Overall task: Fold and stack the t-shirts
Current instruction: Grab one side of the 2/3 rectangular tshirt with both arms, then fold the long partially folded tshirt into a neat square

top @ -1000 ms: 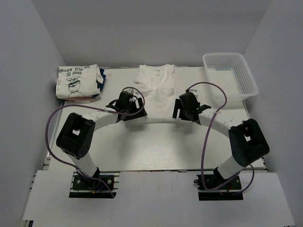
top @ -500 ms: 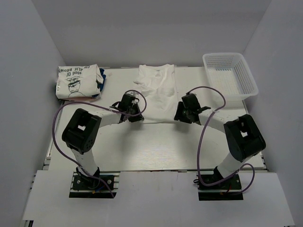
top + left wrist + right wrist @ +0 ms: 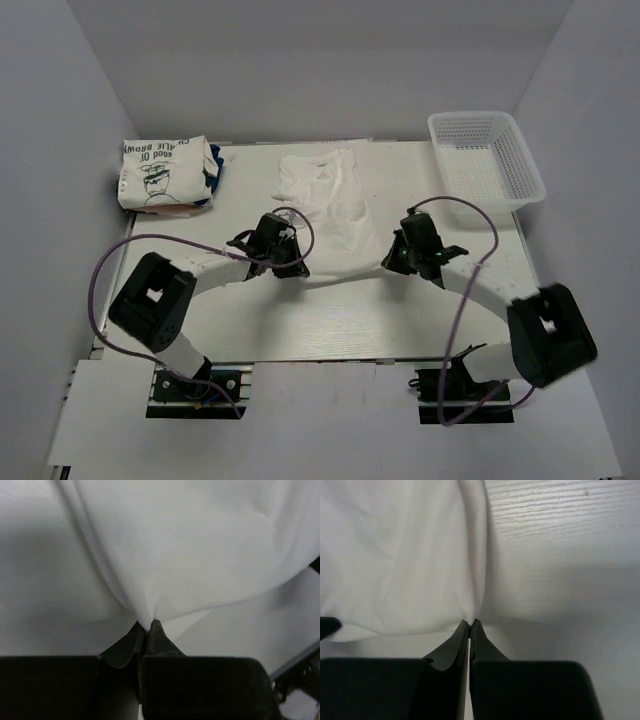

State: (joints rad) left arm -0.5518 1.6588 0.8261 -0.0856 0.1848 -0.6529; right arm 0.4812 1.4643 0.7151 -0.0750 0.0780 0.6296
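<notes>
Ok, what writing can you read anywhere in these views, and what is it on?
"CHARLIE BROWN": on the folded t-shirt at the far left, upside down to the top camera; the first letters are unclear.
"good ol'": a smaller line beside it on the same shirt, a best reading only.
No text shows on the spread t-shirt or the basket, and none in either wrist view.
</notes>
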